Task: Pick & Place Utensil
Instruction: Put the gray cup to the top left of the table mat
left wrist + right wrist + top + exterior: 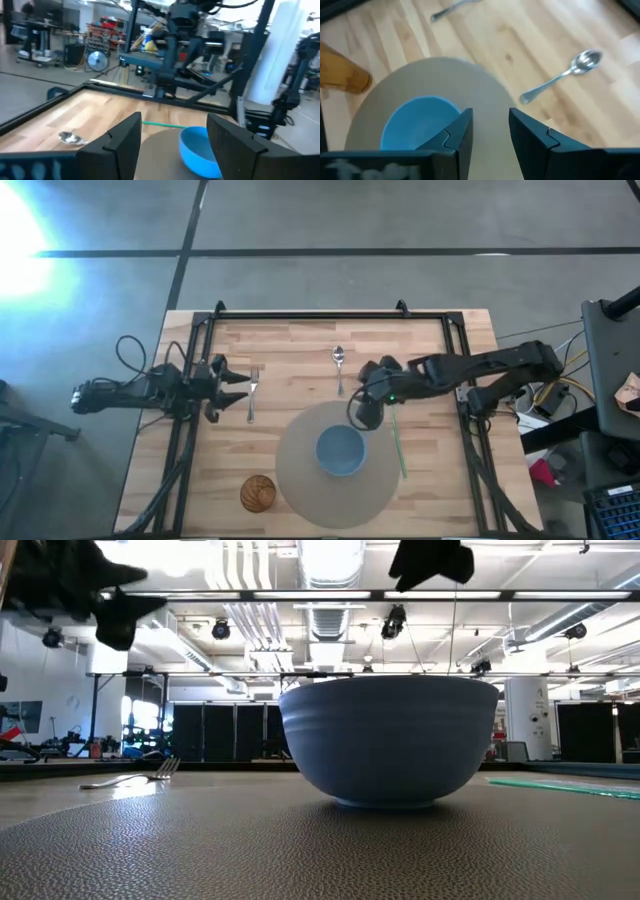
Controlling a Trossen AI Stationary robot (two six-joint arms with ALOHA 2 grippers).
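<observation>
A silver spoon point(339, 367) and a silver fork point(253, 393) lie flat on the wooden table, also visible as the spoon point(565, 75) and the fork point(135, 778). A blue bowl point(341, 450) stands on a round grey mat point(300, 480). My left gripper point(240, 388) hovers open just left of the fork, pointing toward the table's right; its wrist view shows my left gripper point(172, 145) holding nothing. My right gripper point(362, 418) hangs open and empty over the mat's far edge, between spoon and bowl, shown as my right gripper point(492, 132) above the mat.
A thin green stick point(398, 440) lies right of the bowl, partly on the mat. A round wooden object point(258, 492) sits at the mat's near left. A black frame point(330, 317) borders the table's far and side edges. Bare wood lies between fork and spoon.
</observation>
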